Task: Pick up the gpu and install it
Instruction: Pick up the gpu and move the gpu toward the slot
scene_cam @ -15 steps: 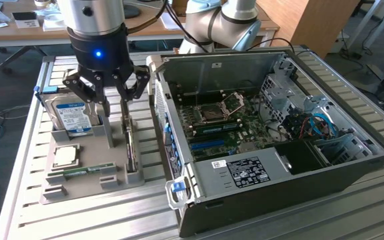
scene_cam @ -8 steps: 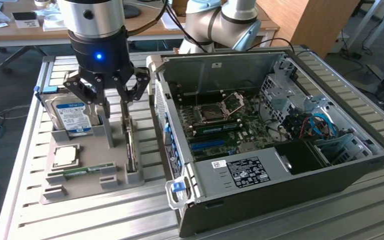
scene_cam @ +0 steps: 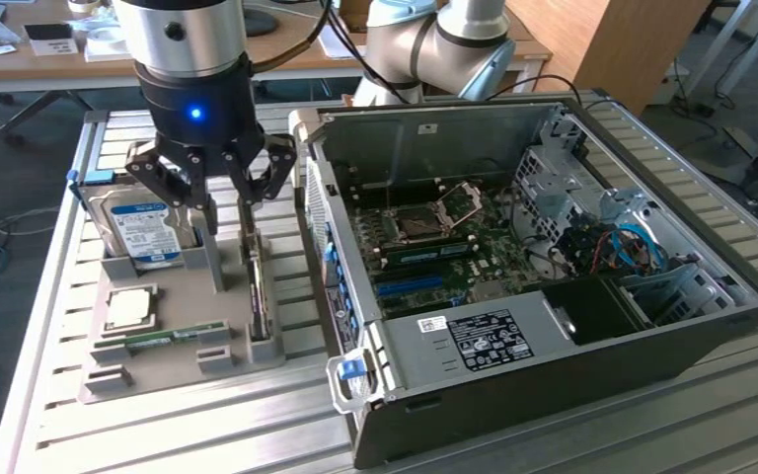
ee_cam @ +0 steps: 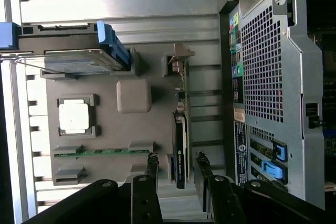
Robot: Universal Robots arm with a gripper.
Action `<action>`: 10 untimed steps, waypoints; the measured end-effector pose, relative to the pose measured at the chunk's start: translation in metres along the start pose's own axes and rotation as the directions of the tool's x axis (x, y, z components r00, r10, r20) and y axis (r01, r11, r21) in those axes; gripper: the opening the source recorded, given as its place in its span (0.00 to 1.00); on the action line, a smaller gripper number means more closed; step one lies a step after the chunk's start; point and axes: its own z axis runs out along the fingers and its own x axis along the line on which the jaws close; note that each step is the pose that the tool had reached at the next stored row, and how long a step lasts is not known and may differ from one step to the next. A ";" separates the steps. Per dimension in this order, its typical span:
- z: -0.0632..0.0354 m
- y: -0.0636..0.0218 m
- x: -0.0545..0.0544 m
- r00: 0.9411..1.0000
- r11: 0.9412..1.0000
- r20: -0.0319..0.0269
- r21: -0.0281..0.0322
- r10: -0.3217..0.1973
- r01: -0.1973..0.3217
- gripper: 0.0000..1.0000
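The gpu [ee_cam: 180,145], a thin green circuit card with a black face and silver end bracket, stands on edge in its slot of the grey moulded parts tray [scene_cam: 169,296], just beside the open black-and-silver computer case [scene_cam: 485,385]. The black two-finger gripper [ee_cam: 176,158] straddles one end of the card, fingers spread and not clamped. Judged status: the card is not yet grasped or lifted, and installation is outstanding.
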 end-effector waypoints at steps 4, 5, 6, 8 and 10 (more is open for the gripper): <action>0.0021 -0.0001 0.000 1.000 1.000 0.000 0.000 0.000 0.000 0.42; 0.0030 -0.0001 0.000 1.000 1.000 0.000 0.000 0.000 0.000 0.42; 0.0037 -0.0001 0.000 1.000 1.000 0.000 0.000 0.000 0.000 0.42; 0.0038 -0.0002 0.000 1.000 1.000 0.000 0.000 0.000 0.000 0.42; 0.0038 -0.0002 0.000 1.000 1.000 0.000 0.000 0.000 0.000 0.42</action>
